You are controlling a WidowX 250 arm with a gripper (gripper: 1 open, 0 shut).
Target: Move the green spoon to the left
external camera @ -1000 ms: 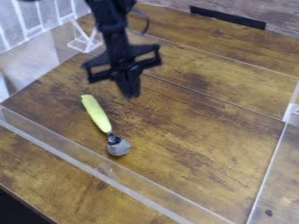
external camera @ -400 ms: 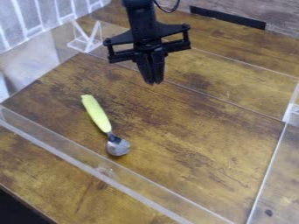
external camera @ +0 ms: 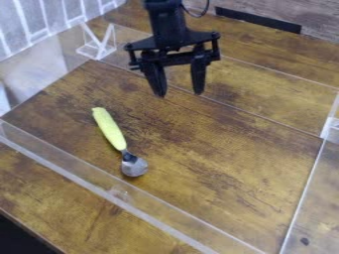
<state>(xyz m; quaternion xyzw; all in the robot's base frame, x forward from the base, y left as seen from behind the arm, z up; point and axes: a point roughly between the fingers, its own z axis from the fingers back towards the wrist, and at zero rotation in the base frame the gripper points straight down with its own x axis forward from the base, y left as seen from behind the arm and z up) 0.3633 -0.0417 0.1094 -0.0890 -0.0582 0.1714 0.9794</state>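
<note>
Lying on the wooden table [external camera: 225, 149] in the left centre of the frame, the spoon [external camera: 114, 139] has a thick yellow-green handle that runs from upper left down to lower right. Its small shiny metal bowl sits at the lower end, just beside the clear rail [external camera: 159, 203] that crosses the lower part of the frame. The handle looks smooth and slightly tapered; the bowl is grey and reflective, though too small to show detail.

Above and to the right of it, in the upper middle of the frame, the gripper [external camera: 179, 87] hangs from a dark arm and points almost straight down. Its two black fingers [external camera: 158, 81] stand clearly apart with bare wood visible between them, so the jaws are spread wide and hold nothing. It is well apart from the spoon and touches nothing on the table.

A white brick-patterned wall [external camera: 93, 42] stands in the upper left corner. Clear plastic walls edge the board, one at the left and one at the right edge of the frame. Nothing lies between gripper and spoon.
</note>
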